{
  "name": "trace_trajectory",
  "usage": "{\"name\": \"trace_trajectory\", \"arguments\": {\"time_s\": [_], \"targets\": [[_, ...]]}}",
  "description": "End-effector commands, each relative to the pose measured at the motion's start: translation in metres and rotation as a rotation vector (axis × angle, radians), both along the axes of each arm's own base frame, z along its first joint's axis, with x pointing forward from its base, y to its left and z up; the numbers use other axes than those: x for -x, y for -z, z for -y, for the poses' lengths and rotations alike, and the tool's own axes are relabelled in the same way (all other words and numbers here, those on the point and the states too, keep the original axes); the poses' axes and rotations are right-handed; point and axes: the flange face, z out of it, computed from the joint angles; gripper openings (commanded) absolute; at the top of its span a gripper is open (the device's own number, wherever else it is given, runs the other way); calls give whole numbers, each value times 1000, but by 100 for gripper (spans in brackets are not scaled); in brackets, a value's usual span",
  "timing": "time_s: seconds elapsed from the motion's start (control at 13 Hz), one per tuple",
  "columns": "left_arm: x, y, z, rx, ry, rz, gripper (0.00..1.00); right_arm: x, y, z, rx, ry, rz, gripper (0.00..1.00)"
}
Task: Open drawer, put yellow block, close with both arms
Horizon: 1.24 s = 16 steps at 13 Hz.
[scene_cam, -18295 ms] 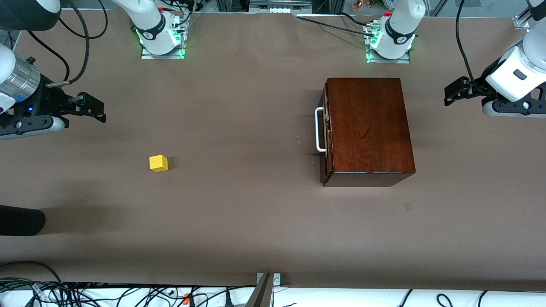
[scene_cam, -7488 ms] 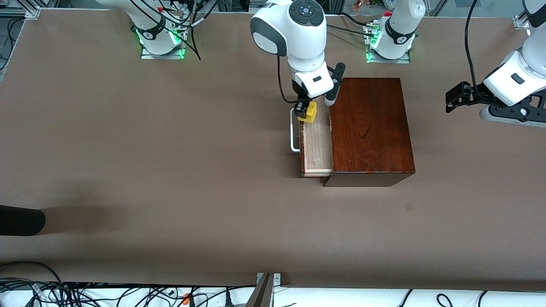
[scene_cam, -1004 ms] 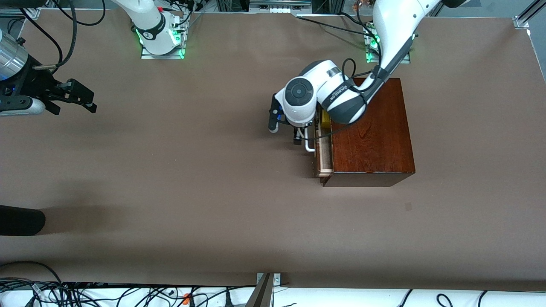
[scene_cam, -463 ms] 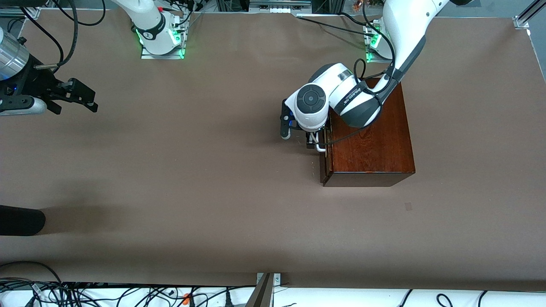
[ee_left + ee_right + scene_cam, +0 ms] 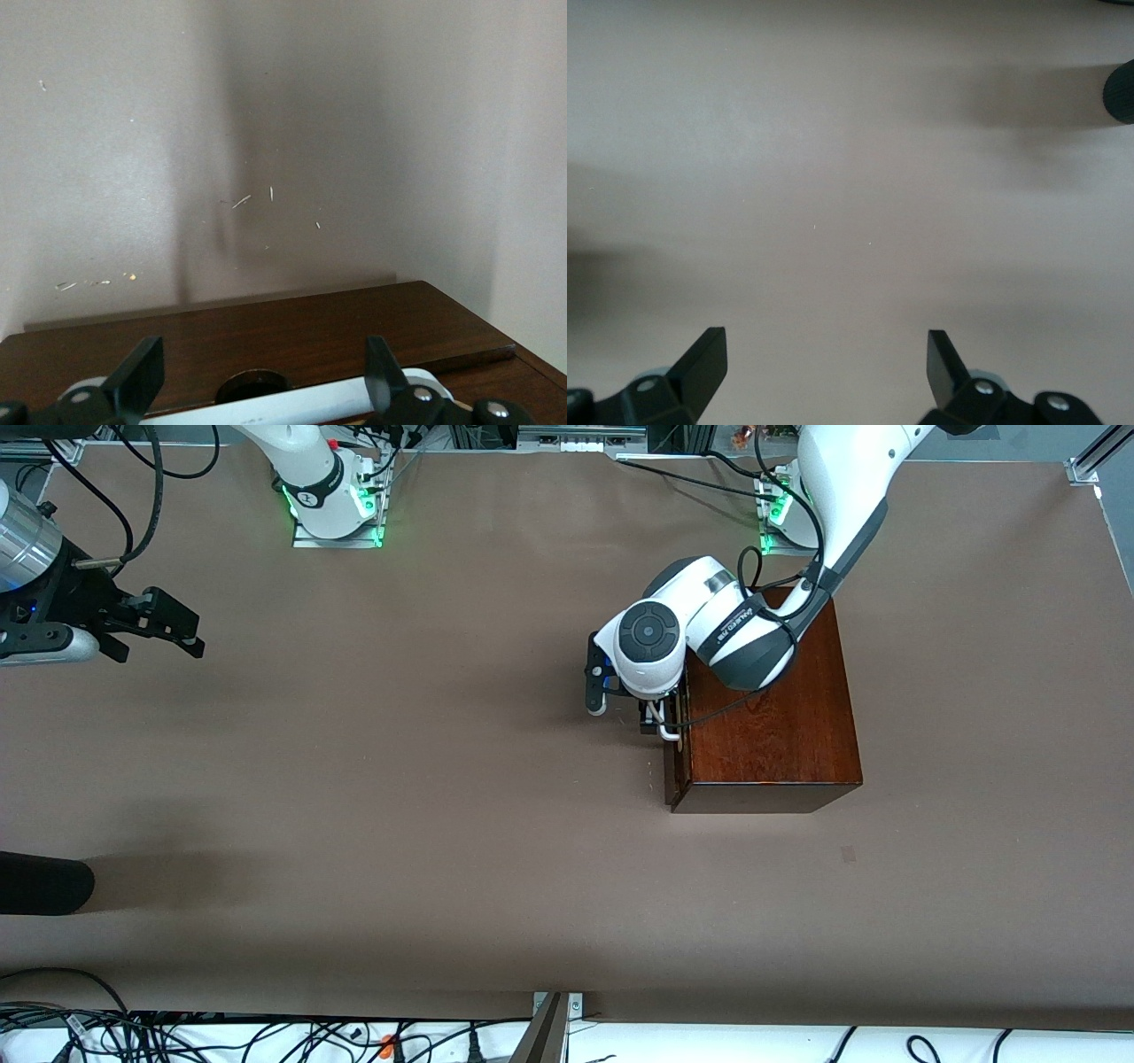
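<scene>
The left gripper (image 5: 653,722), fingers wide open, sits at the shut drawer's (image 5: 676,731) white handle (image 5: 292,400); the right gripper (image 5: 173,631) waits open.

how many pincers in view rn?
2. Left pincer sits at the drawer handle, fingers open either side of it. Right pincer waits, open, over the table's right-arm end.

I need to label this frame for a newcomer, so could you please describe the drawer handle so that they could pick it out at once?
Find the dark reddish-brown wooden box at the left arm's end of the table. On its side facing the right arm's end sits the shut drawer. The handle is the white U-shaped bar there, mostly hidden under the left end effector, whose open fingers straddle it in the left wrist view.
</scene>
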Motion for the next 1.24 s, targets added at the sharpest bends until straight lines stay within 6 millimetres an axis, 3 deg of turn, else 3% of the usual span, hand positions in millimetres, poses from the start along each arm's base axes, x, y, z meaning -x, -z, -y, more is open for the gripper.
{"name": "trace_trajectory", "arguments": {"time_s": [0.0,0.23,0.39,0.62,0.93,1.16], "targets": [[-2,-15,-15,-49,12,28,100,0,-6,-2,-19,10,-7,100],[1,-23,-3,-17,6,35,100,0,-6,-2,-19,10,-4,100],[10,-56,22,35,-37,53,100,0,-6,-1,-19,10,-6,100],[16,-123,17,11,-201,75,100,0,-6,0,-18,7,-7,100],[-15,-207,-51,-114,-426,56,100,-1,-6,4,-18,3,-6,100],[-40,-246,-112,-158,-566,40,100,-1,-5,4,-18,4,-8,100]]}}
